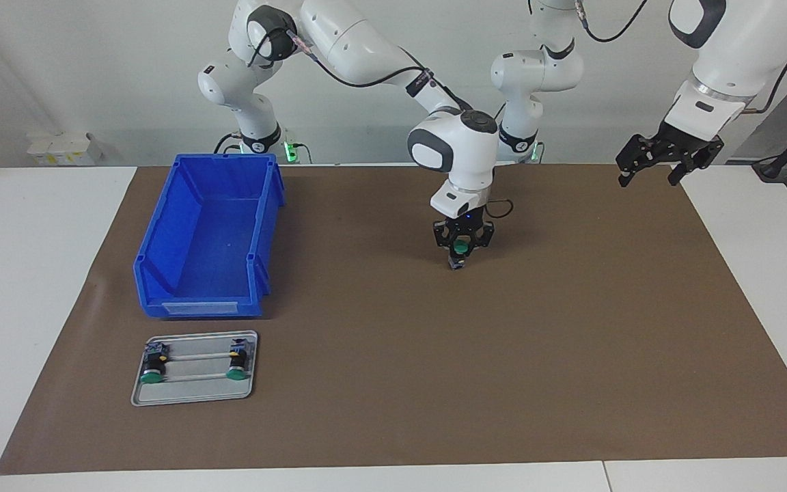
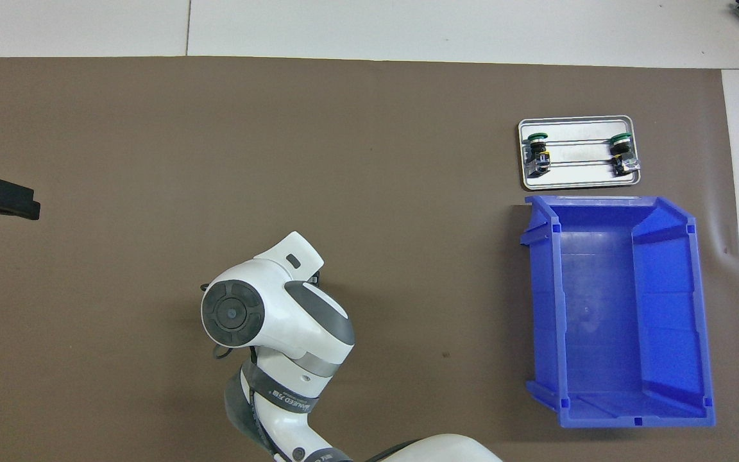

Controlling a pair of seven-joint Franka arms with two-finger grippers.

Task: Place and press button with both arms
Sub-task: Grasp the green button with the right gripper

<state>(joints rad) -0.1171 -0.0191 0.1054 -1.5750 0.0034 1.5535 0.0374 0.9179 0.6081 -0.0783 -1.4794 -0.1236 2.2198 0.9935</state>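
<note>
The left gripper (image 1: 667,164) is held spread in the air over the mat's (image 1: 503,355) edge at the left arm's end. Mid-table, a green-capped button (image 1: 461,246) is pinched by the right gripper (image 1: 460,256) just above the mat. Farther out stands a blue bin (image 1: 209,239), then a metal tray (image 1: 195,393) with two more buttons (image 1: 153,372).

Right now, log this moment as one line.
right gripper: shut on button, mat centre | left gripper: open, waiting | tray: two buttons
</note>
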